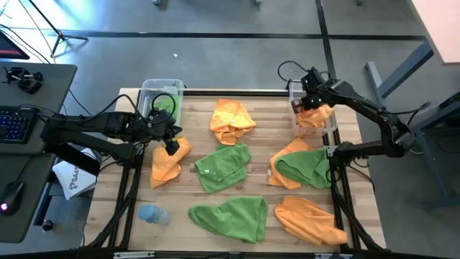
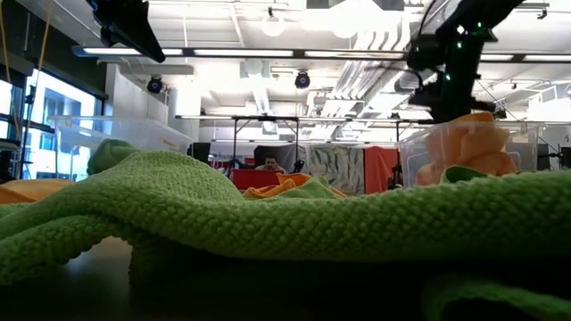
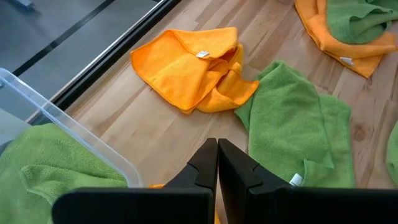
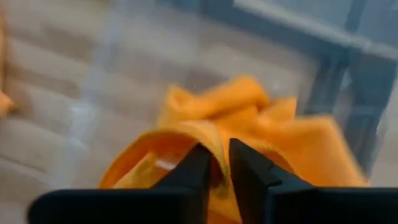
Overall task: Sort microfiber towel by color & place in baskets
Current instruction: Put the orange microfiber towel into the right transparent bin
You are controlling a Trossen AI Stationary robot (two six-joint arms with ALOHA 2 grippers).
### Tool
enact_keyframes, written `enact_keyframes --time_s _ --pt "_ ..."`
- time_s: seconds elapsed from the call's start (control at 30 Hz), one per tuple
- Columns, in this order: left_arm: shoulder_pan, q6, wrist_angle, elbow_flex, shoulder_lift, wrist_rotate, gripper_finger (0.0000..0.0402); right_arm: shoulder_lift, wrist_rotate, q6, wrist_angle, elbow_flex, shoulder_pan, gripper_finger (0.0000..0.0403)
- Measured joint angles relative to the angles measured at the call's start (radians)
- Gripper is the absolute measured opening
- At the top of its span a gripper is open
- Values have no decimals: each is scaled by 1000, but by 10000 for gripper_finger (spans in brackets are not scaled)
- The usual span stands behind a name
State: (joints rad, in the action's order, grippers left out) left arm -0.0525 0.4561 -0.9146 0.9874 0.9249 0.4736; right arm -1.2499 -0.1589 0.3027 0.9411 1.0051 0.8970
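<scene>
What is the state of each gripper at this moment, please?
Left gripper: shut, above an orange towel; whether it grips it cannot be told.
Right gripper: slightly parted around an orange towel over the right basket.

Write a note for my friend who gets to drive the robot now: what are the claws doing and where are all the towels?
Left gripper: shut, by the left basket, over an orange towel on the table.
Right gripper: over the right basket, fingers slightly apart around an orange towel hanging into it.
Done: a green towel sits in the left basket; orange is going into the right.
Left: on the table, three green and four orange towels, one green lying on an orange.
</scene>
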Motion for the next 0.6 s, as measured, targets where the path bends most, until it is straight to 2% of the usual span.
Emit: enact_keyframes --time_s 0.17,0.3,0.47,0.6 --pt "0 15 0 0 0 0 0 0 -51 7 84 131 0 123" --pt "0 15 0 0 0 0 0 0 -42 29 267 253 -2 151" --pt "0 15 0 0 0 0 0 1 -50 94 480 350 -30 148" --pt "0 14 0 0 1 0 0 0 -47 31 556 350 -65 112"
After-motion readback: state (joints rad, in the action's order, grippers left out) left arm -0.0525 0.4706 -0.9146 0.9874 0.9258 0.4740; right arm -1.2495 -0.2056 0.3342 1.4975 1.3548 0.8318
